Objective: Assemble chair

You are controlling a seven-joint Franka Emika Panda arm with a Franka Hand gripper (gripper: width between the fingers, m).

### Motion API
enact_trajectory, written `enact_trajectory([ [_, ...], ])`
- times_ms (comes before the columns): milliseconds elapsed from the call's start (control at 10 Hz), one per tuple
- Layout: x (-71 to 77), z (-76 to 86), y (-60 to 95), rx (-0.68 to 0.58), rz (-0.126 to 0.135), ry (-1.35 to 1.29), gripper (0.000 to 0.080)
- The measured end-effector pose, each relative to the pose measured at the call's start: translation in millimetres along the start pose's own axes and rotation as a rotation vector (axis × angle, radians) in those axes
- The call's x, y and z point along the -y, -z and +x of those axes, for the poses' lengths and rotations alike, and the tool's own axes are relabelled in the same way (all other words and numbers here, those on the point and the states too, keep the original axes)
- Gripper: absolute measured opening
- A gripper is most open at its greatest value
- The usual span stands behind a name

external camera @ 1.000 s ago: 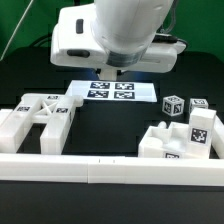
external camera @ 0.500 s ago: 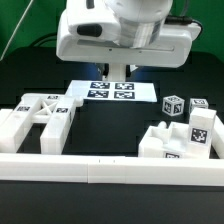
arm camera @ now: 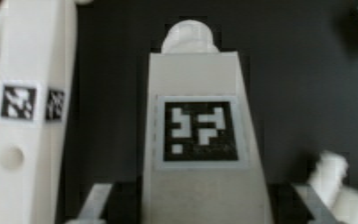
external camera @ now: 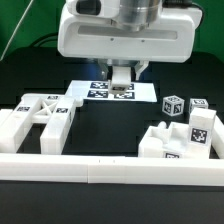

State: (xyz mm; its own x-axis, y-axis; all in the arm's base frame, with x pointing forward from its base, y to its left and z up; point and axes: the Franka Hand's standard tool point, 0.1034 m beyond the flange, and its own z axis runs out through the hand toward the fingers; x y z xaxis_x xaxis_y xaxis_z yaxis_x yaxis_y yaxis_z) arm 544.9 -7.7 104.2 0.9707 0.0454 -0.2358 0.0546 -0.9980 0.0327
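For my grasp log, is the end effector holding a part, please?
Yes, a tagged chair leg sits between the fingers of the end effector.

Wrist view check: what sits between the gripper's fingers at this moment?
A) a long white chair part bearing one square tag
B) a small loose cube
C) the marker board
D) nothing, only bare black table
A: in the wrist view a long white chair part, with one black-and-white tag on its face, runs between the fingers, and the gripper is shut on it.
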Motion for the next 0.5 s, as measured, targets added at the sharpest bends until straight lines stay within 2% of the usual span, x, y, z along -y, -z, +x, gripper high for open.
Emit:
enact_trajectory([
  [100, 3.9, 11.6, 10.7, -0.068, 0.012, -0.008, 0.0287],
  [200, 5.0, 29.7, 23.3, -0.228, 0.004, -0.006, 0.0287],
  [400, 1.5, 21.5, 14.3, -0.317, -0.006, -0.011, 0.0287],
  [500, -0.8, 27.6, 15.5, -0.413, -0.014, -0.023, 0.0287],
])
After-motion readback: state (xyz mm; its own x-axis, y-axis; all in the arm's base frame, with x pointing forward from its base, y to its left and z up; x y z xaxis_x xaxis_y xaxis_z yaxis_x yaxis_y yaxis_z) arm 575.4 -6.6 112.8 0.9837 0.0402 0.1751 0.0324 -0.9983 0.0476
